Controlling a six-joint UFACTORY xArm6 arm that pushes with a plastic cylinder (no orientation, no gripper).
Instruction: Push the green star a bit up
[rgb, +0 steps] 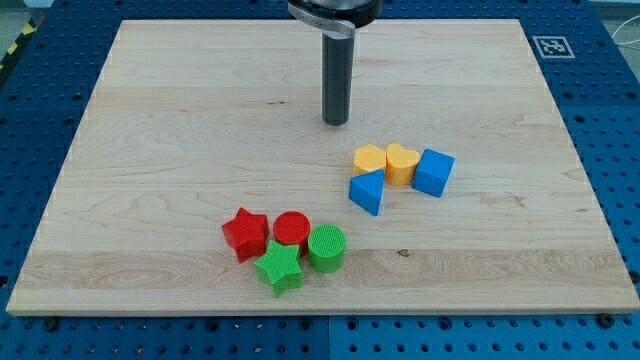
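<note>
The green star (279, 266) lies near the view's bottom, left of centre, on the wooden board (150, 150). It touches a red star (245, 234) at its upper left, a red cylinder (292, 229) above it and a green cylinder (326, 247) at its upper right. My tip (336, 122) stands on the board well above this cluster, toward the view's top centre, apart from every block.
A second cluster lies right of centre: a yellow hexagon (369, 159), a yellow heart-shaped block (402, 163), a blue cube (434, 172) and a blue triangular block (368, 191). A marker tag (550, 46) sits at the board's top right corner. Blue perforated table surrounds the board.
</note>
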